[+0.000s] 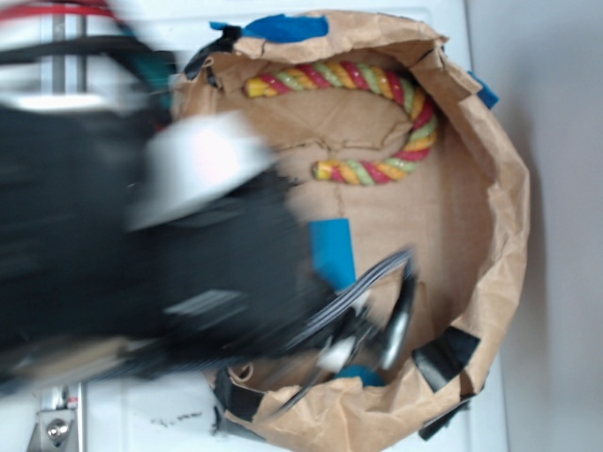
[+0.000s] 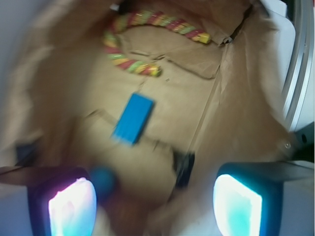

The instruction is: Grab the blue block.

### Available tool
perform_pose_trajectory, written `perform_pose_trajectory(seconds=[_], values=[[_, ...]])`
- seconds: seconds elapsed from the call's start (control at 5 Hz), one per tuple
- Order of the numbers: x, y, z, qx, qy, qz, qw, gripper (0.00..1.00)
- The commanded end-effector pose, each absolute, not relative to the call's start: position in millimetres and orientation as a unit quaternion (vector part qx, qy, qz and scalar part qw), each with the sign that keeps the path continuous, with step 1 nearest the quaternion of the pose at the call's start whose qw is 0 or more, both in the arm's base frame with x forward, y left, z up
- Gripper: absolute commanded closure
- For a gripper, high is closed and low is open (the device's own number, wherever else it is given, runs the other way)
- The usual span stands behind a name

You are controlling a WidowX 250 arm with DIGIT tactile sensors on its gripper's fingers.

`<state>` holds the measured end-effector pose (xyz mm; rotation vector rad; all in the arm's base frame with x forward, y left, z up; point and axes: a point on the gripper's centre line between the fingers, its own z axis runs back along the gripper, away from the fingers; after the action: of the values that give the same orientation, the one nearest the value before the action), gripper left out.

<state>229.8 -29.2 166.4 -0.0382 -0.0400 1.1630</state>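
Observation:
The blue block (image 2: pixel 133 118) lies flat on the brown paper floor of the bag, a bright blue slab tilted slightly. In the exterior view the blue block (image 1: pixel 333 252) is half hidden behind the blurred black arm. My gripper (image 2: pixel 155 209) is open, its two glowing pads wide apart at the bottom edge of the wrist view, with nothing between them. It hovers above the floor, short of the block. In the exterior view the gripper (image 1: pixel 377 337) is a motion-blurred shape just below the block.
A red, yellow and green striped rope (image 1: pixel 382 118) curves along the far side of the bag. A round dark-blue ball (image 2: pixel 103 180) sits by my left pad. The paper bag wall (image 1: pixel 509 217) rings everything. Black tape (image 1: pixel 445 356) and blue tape (image 1: pixel 283 26) mark the rim.

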Motion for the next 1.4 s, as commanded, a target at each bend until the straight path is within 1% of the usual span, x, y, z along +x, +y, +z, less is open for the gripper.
perform_pose_trajectory(seconds=[0.0, 0.2, 0.4, 0.6, 0.8, 1.0, 1.2], values=[[263, -7, 132, -0.019, -0.033, 0.563, 0.825, 0.0], [270, -15, 116, -0.065, -0.074, 0.547, 0.831, 0.0], [276, -21, 103, -0.066, -0.078, 0.55, 0.829, 0.0], [286, -21, 93, -0.066, -0.07, 0.552, 0.828, 0.0], [288, -21, 83, -0.05, -0.072, 0.561, 0.823, 0.0], [289, -17, 70, -0.049, -0.077, 0.561, 0.823, 0.0], [288, -14, 72, -0.063, -0.081, 0.56, 0.822, 0.0]])
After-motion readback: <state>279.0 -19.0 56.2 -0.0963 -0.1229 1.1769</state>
